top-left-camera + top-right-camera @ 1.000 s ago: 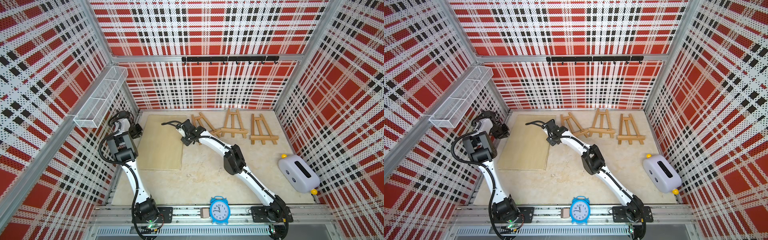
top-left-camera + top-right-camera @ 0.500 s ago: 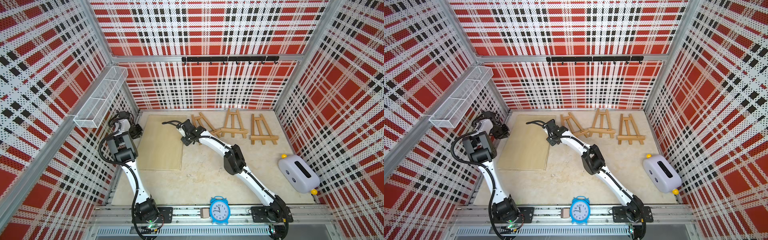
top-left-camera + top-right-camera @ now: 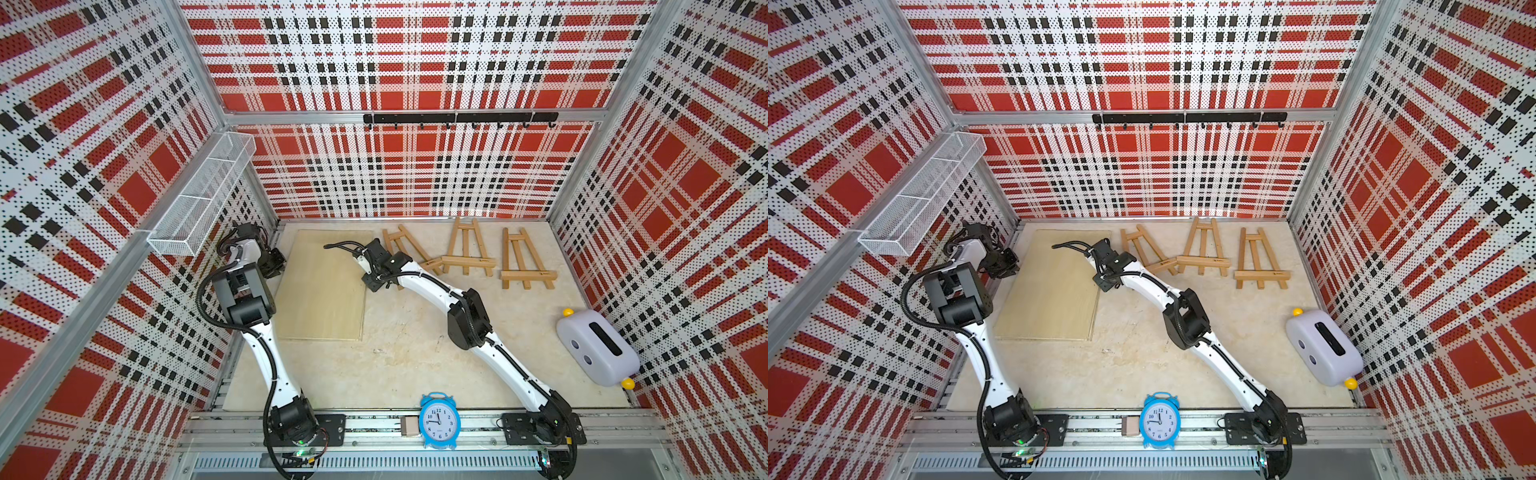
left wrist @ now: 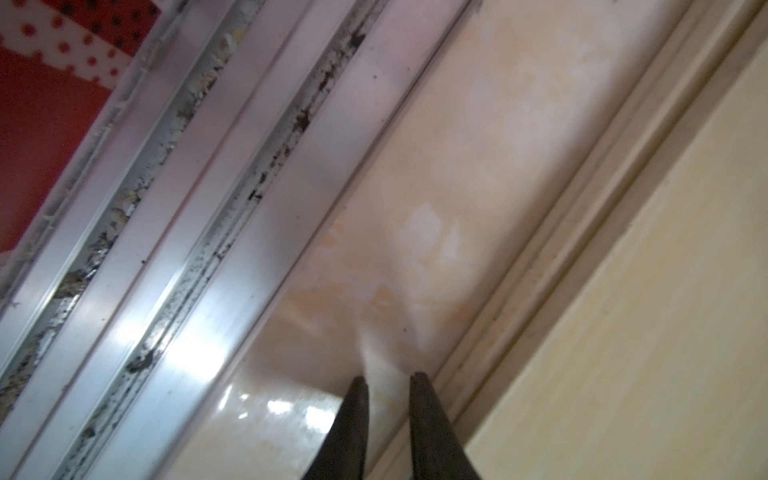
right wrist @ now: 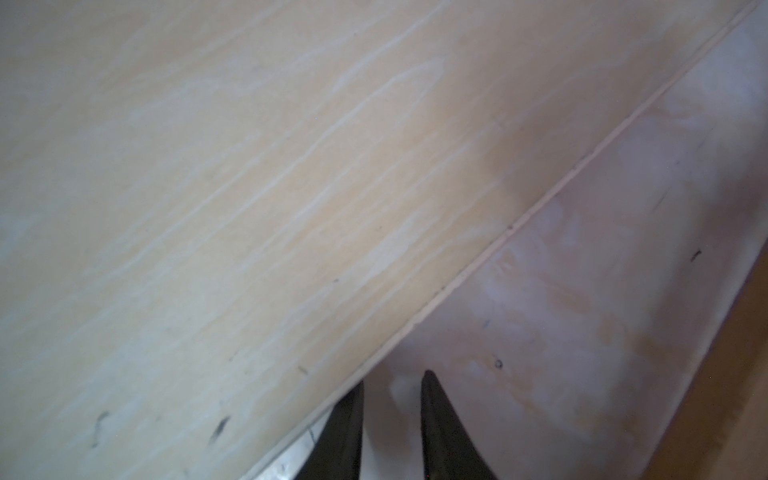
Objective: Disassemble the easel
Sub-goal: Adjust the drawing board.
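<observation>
Three wooden easels lie flat at the back of the table in both top views: one at the left [image 3: 409,249], one in the middle [image 3: 467,249], one at the right [image 3: 521,262]. A pale wooden board [image 3: 322,291] lies flat to their left. My left gripper [image 3: 276,266] hangs at the board's left edge. In its wrist view the gripper [image 4: 389,379] is slightly open, with bare table in the gap and the board [image 4: 644,311] beside it. My right gripper [image 3: 372,284] is at the board's right edge. It [image 5: 392,380] is slightly open and holds nothing; one fingertip touches the board [image 5: 208,187] edge.
A white toaster-shaped box [image 3: 596,351] sits at the right wall. A blue alarm clock [image 3: 438,419] stands on the front rail. A wire basket [image 3: 203,195] hangs on the left wall, a black hook rail [image 3: 459,118] on the back wall. An aluminium rail [image 4: 187,249] borders the table's left side.
</observation>
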Robot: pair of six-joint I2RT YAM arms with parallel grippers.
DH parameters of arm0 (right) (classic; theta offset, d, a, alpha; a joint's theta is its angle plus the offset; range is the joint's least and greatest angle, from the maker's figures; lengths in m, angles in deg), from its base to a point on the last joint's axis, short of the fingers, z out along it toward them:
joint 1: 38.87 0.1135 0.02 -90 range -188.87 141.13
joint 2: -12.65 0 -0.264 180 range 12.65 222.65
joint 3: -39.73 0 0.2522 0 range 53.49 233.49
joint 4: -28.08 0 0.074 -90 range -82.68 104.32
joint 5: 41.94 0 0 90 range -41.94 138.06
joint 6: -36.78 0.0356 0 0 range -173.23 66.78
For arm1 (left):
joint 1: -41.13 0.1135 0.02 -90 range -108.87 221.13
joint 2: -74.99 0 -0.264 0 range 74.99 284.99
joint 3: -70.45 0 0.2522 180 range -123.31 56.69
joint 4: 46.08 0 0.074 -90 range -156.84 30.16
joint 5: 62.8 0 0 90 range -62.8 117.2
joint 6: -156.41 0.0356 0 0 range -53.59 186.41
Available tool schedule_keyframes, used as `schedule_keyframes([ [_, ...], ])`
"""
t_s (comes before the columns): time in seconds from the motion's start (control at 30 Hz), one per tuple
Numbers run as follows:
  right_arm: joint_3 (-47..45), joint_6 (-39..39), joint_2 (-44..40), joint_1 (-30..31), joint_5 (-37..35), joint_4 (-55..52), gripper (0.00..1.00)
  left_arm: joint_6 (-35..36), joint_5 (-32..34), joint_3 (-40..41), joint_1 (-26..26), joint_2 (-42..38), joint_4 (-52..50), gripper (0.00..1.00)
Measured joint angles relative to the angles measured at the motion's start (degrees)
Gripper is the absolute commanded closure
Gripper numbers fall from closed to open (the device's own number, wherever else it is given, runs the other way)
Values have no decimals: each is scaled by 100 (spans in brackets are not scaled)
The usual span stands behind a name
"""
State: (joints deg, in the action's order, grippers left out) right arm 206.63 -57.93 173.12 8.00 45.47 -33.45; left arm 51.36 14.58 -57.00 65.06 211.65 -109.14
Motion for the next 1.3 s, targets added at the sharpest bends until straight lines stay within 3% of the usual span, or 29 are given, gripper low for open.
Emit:
schedule_keyframes([
  [0.77, -254, -24, -127, -24, -44, 122, 67, -37, 79, 352, -13, -188, 284, 77],
  [1.3, -2660, 409, -1478, -378, 212, 1471, 58, -33, 81, 299, 22, -258, 105, 76],
])
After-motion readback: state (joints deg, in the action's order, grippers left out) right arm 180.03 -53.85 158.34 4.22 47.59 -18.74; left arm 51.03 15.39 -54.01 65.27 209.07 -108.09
